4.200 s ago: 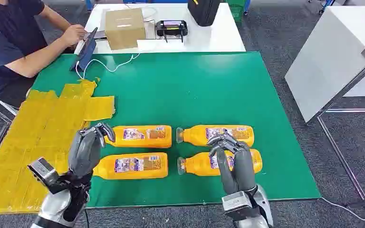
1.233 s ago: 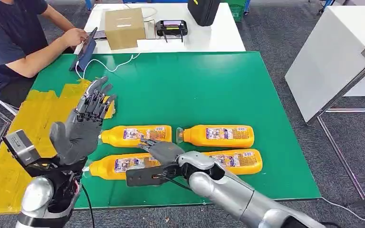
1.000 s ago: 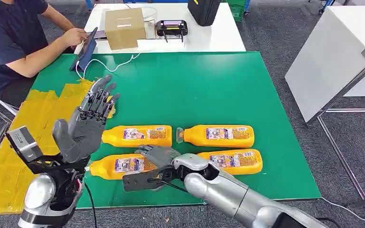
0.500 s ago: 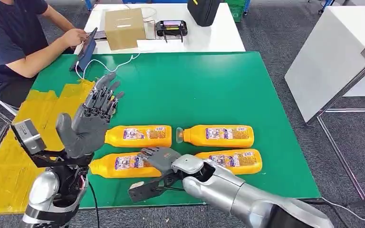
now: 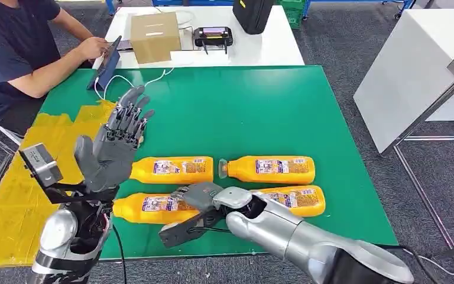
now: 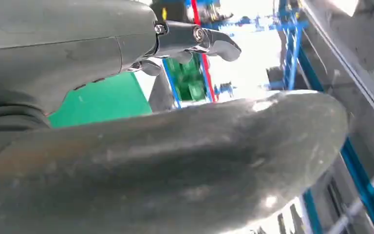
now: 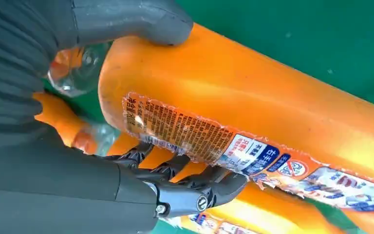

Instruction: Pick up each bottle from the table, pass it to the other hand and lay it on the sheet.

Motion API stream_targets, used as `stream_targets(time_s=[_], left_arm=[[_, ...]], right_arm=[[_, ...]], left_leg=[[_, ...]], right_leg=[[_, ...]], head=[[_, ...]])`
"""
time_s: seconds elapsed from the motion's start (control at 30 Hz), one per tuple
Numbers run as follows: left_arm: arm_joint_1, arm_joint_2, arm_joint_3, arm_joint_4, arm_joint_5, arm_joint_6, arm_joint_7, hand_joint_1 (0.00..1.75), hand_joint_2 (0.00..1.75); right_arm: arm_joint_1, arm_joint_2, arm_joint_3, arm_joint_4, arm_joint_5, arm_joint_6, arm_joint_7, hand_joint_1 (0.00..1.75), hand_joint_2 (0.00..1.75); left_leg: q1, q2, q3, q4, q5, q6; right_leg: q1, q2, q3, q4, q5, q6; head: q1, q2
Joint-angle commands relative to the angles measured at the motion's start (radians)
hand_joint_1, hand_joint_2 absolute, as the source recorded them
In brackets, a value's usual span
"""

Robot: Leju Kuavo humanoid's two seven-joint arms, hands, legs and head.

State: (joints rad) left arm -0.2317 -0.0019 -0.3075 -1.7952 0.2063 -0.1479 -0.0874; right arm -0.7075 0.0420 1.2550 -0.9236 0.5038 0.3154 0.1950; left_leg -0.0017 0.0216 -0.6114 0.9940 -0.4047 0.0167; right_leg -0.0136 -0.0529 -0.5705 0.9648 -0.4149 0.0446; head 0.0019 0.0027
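Four orange bottles lie on the green table. In the head view my right hand reaches across and grips the near-left bottle at its right end; the bottle still lies on the table. The right wrist view shows that bottle with my thumb on one side and the fingers curled round the other. My left hand is raised above the table's left part, open, fingers spread, empty. The other bottles lie at far left, far right and near right. The yellow sheet covers the table's left side.
A person sits at the far left corner with a tablet and a white cable on the green top. Behind, a white table holds a cardboard box, a controller and a black bag. Another white table stands right.
My right arm swung from the near-right bottle across to the near-left one and took hold of it. My left hand rose from beside the bottles and opened.
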Motion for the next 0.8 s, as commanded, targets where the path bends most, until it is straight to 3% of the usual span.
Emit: stream_targets(time_s=[0.03, 0.27, 0.47, 0.6, 0.77, 0.8], left_arm=[[0.014, -0.026, 0.061, 0.008, -0.009, 0.094, 0.009, 0.0, 0.0], [0.024, -0.02, 0.068, -0.002, -0.012, 0.11, 0.007, 0.0, 0.0], [0.097, -0.05, 0.177, -0.077, -0.002, 0.313, -0.055, 0.0, 0.0], [0.143, -0.05, 0.272, -0.133, 0.011, 0.529, -0.13, 0.0, 0.0], [0.149, -0.043, 0.28, -0.131, 0.025, 0.545, -0.137, 0.0, 0.0], [0.153, -0.04, 0.276, -0.129, 0.025, 0.564, -0.145, 0.0, 0.0]], right_arm=[[0.107, -0.088, -0.123, -0.048, -0.086, -0.105, 0.064, 1.75, 1.75], [0.118, -0.103, -0.131, -0.07, -0.086, -0.126, 0.068, 1.75, 1.75], [0.267, -0.162, -0.313, -0.309, -0.122, -0.342, 0.088, 1.75, 1.75], [0.434, -0.153, -0.459, -0.545, -0.162, -0.497, -0.007, 1.75, 1.75], [0.463, -0.154, -0.47, -0.609, -0.163, -0.509, -0.019, 1.75, 1.75], [0.479, -0.139, -0.491, -0.622, -0.169, -0.531, -0.068, 1.75, 1.75]], left_leg=[[0.002, -0.005, 0.003, -0.001, -0.001, -0.001], [0.001, -0.005, 0.001, 0.0, 0.0, -0.001], [0.001, -0.005, 0.003, 0.0, -0.002, -0.002], [0.001, -0.005, 0.0, 0.001, -0.003, -0.001], [0.001, -0.003, -0.003, 0.001, -0.004, -0.002], [0.0, -0.004, -0.005, 0.0, -0.002, -0.001]], right_leg=[[0.001, 0.001, 0.005, -0.002, -0.001, -0.002], [0.0, 0.0, 0.004, -0.001, -0.001, -0.001], [0.001, 0.002, 0.005, -0.001, -0.002, -0.002], [0.0, 0.002, 0.003, 0.0, -0.003, -0.002], [0.001, 0.003, -0.001, 0.001, -0.003, -0.002], [0.0, 0.001, -0.003, 0.0, -0.002, -0.001]], head=[[0.0, 0.0], [0.0, 0.0], [0.0, 0.0], [0.0, 0.0], [-0.001, 0.0], [0.0, 0.0]])
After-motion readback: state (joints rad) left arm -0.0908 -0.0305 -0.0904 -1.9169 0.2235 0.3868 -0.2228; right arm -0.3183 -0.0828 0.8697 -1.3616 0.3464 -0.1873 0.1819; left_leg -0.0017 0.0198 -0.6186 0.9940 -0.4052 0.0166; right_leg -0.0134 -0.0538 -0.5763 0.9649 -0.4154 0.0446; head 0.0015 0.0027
